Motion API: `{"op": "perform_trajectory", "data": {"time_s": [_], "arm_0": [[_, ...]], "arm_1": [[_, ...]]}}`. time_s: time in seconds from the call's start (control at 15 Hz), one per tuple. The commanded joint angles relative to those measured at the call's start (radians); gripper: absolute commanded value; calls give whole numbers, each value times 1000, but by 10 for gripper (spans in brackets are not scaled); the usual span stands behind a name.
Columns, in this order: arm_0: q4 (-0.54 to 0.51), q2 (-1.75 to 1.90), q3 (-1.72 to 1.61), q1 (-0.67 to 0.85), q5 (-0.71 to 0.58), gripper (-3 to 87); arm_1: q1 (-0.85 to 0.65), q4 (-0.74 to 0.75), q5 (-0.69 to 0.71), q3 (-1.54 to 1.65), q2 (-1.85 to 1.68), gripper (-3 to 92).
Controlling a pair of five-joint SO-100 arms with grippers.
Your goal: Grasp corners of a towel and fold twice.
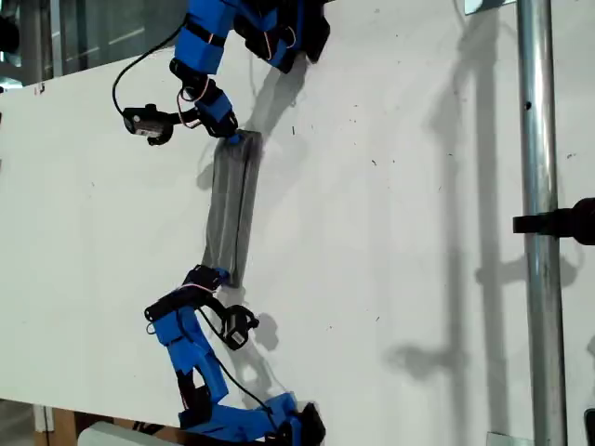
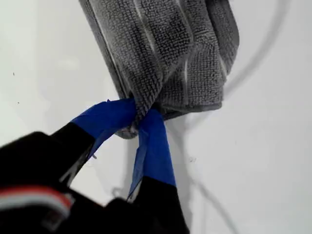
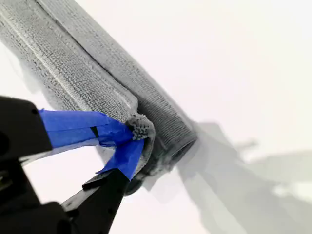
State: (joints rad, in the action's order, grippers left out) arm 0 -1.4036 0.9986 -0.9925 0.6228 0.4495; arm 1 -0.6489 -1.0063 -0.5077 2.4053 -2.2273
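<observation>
The grey striped towel [image 1: 232,200] is gathered into a narrow strip, stretched over the white table [image 1: 400,242] between two blue-tipped arms. One arm's gripper [image 1: 236,137] holds the strip's upper end in the exterior view, and another arm's gripper [image 1: 216,275] holds its lower end. I cannot tell which arm is first. In the first wrist view my first gripper [image 2: 139,117] is shut on a bunched corner of the towel [image 2: 165,53]. The second wrist view has my second gripper [image 3: 136,134] shut on a corner tip [image 3: 141,127] of the towel [image 3: 83,73].
A metal pole [image 1: 539,186] with a black clamp [image 1: 562,223] stands at the exterior view's right. The table's far edge runs along the exterior view's upper left. Loose black cables [image 1: 237,325] hang beside the lower arm.
</observation>
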Motion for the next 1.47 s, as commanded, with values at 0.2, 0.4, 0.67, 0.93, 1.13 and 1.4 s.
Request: {"op": "perform_trajectory", "data": {"time_s": [0.2,0.4,0.67,0.93,1.13,1.4], "arm_0": [[-43,170,-23,32,-40,-22],[31,153,-114,25,-34,-22],[89,110,-175,25,-18,-20],[5,-95,-46,55,40,198],[-77,46,-23,21,55,267],[-183,423,-49,-23,43,241]], "arm_1": [[-6,-147,5,-58,-218,-2],[3,-17,-18,97,-195,-2],[-3,77,-25,133,-60,-2],[-48,49,-89,3,262,150],[-54,-58,-137,-21,164,321],[-110,-288,-206,-20,-374,292]]}}
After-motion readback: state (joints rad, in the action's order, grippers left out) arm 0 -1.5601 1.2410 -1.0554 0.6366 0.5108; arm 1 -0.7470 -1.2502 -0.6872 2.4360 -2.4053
